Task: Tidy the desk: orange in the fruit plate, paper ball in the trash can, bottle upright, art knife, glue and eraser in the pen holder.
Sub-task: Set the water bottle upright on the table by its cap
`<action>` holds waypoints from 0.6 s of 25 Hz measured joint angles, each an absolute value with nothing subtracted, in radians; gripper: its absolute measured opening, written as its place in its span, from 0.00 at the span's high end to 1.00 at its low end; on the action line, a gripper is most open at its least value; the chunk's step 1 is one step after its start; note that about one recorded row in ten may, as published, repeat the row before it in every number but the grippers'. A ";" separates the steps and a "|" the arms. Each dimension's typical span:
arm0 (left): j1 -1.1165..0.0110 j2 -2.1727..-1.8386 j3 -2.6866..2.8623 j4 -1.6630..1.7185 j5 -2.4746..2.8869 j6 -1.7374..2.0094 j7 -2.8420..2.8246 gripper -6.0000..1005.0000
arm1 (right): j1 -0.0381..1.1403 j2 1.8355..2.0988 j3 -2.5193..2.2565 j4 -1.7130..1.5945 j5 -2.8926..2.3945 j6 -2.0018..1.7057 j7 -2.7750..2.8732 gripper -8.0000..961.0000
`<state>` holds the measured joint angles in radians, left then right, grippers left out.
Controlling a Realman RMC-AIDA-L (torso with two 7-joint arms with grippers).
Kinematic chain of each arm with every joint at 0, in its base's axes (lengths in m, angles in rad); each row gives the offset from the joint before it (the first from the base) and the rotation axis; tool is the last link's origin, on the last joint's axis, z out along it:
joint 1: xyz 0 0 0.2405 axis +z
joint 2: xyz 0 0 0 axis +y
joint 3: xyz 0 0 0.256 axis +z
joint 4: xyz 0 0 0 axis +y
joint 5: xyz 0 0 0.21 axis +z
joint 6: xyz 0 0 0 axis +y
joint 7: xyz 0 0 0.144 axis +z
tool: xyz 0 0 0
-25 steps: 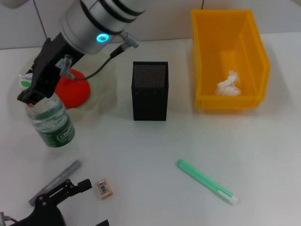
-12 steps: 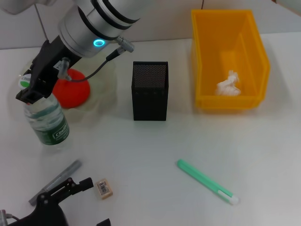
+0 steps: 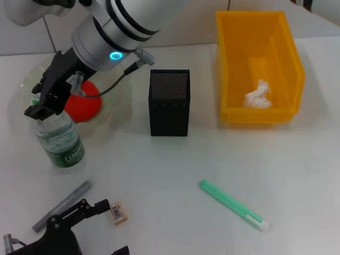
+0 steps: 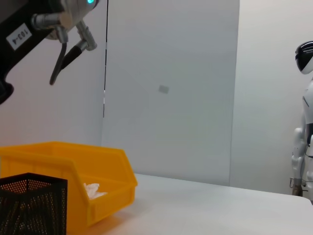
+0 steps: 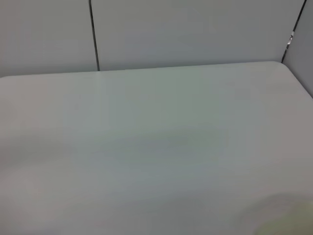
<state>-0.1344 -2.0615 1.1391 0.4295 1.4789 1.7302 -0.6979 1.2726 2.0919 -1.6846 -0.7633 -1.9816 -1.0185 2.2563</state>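
Starting at the desk's [image 3: 175, 164] near edge by its left corner, you have the left end effector [image 3: 114, 227] low over the surface with its fingers spread wide and nothing held. The eraser [image 3: 118, 212] lies flat just beside the upper fingertip, roughly inside the gap, so that arm looks staged for an eraser pickup. The grey art knife [image 3: 61, 204] lies at an angle just to its left, partly under the finger. The green stick [image 3: 234, 206], probably the glue, lies on the near right part of the desk, well apart from both arms. Farther back along the left edge the bottle [image 3: 61, 141] stands upright on its base. Your right end effector [image 3: 38, 110] comes down on its top, closed on the neck so the cap is partly hidden. I judge that grip is there to steady the bottle as it stands, and letting go is what remains. Just behind, the orange [image 3: 87, 106] sits in the fruit plate [image 3: 29, 79], touching neither arm. The pen holder [image 3: 169, 109] stands mid-desk, open and apparently empty. At the far right corner the trash can [image 3: 289, 58] holds the paper ball [image 3: 258, 95].
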 joint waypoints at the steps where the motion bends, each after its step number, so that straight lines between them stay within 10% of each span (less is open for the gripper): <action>1: -0.134 -2.062 1.139 0.429 1.479 1.730 -0.698 0.17 | 1.268 2.092 -1.684 -0.767 -1.979 -1.016 2.259 0.56; 15: -0.146 -2.062 1.140 0.430 1.479 1.729 -0.703 0.18 | 1.096 2.086 -1.676 -1.023 -1.982 -0.987 2.269 0.49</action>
